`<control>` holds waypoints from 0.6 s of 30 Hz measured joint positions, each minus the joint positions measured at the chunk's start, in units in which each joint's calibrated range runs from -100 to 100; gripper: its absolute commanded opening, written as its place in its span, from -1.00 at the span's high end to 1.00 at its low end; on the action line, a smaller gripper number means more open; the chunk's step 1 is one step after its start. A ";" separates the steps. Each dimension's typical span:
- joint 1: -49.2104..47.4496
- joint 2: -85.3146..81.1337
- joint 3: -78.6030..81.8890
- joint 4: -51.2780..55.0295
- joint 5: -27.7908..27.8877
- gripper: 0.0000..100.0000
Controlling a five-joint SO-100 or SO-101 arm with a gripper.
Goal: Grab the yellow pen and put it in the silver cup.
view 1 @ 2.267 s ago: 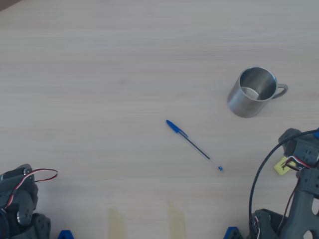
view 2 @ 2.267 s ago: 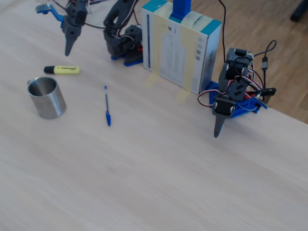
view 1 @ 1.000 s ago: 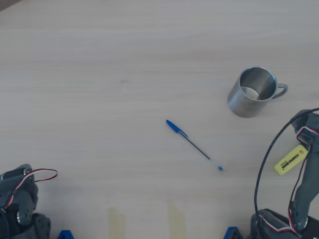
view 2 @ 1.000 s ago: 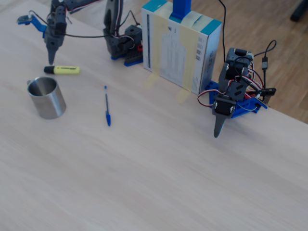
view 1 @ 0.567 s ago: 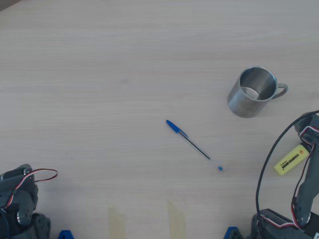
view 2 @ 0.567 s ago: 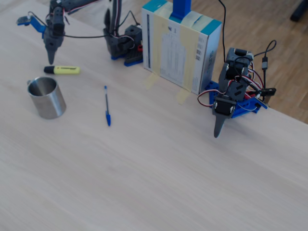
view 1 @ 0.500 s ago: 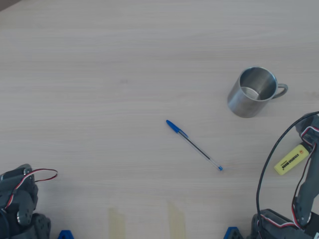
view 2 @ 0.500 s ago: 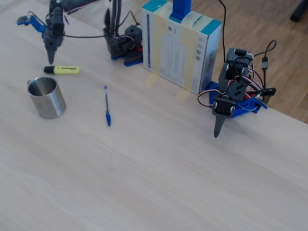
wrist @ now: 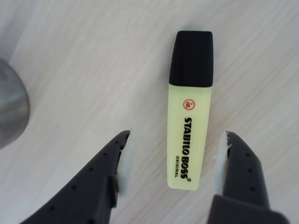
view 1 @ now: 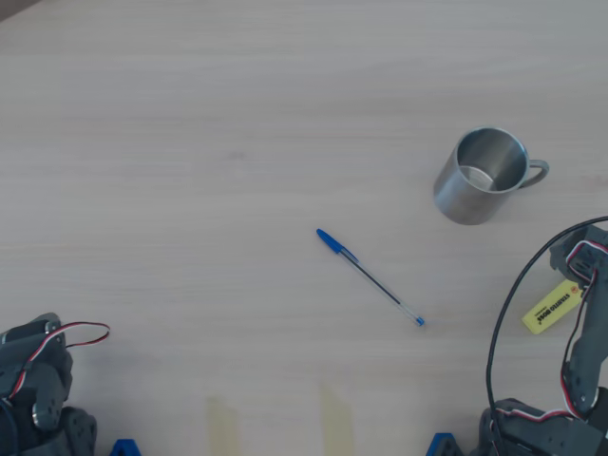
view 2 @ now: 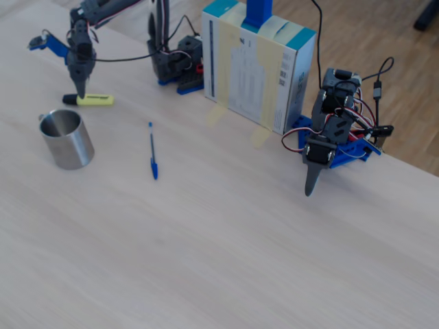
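Observation:
The yellow pen (wrist: 189, 112) lies flat on the table, black cap pointing away from the wrist camera. My gripper (wrist: 176, 136) is open just above it, one finger (wrist: 119, 158) on each side of the yellow barrel, touching nothing. In the fixed view the gripper (view 2: 81, 88) points down at the yellow pen (view 2: 94, 100) near its capped end. From overhead the arm covers part of the yellow pen (view 1: 549, 308). The silver cup (view 1: 482, 176) stands upright and empty a short way off, and its wall shows as the silver cup (wrist: 9, 116) at the wrist view's left edge.
A thin blue-capped ballpoint (view 1: 370, 277) lies mid-table. A white and teal box (view 2: 257, 65) stands taped at the table edge beside my arm's base. A second, idle arm (view 2: 328, 140) hangs its gripper down to the box's right.
My gripper has swung over from beside the yellow pen and come down onto it, jaws now astride the barrel. Pen, cup and ballpoint have not moved.

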 measured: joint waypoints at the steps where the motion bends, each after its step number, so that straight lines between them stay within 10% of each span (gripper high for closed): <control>1: 0.00 0.42 0.27 0.00 0.00 0.46; 18: 0.00 5.17 3.79 -0.17 0.00 0.46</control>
